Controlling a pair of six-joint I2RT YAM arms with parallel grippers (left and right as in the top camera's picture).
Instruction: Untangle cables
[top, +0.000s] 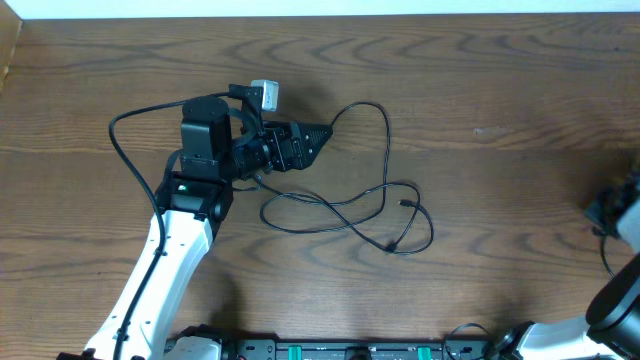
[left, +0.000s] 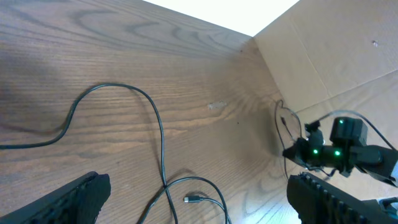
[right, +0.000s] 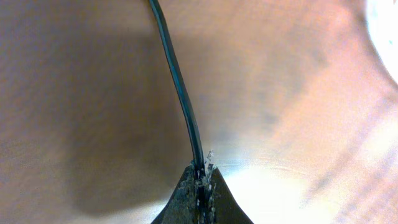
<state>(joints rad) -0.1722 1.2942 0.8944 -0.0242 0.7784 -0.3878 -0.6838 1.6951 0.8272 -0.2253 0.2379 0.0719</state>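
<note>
Overhead, the looped black cable lay right of the nearer left claw, jaws apart. The right claw clamped another cord.

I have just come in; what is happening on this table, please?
A robot is working on thin cables. Its left gripper hangs open over the wooden table, above part of a black cable that lies in loose loops. Far off at the table's right edge, the right gripper is shut on a thin dark cable.
</note>
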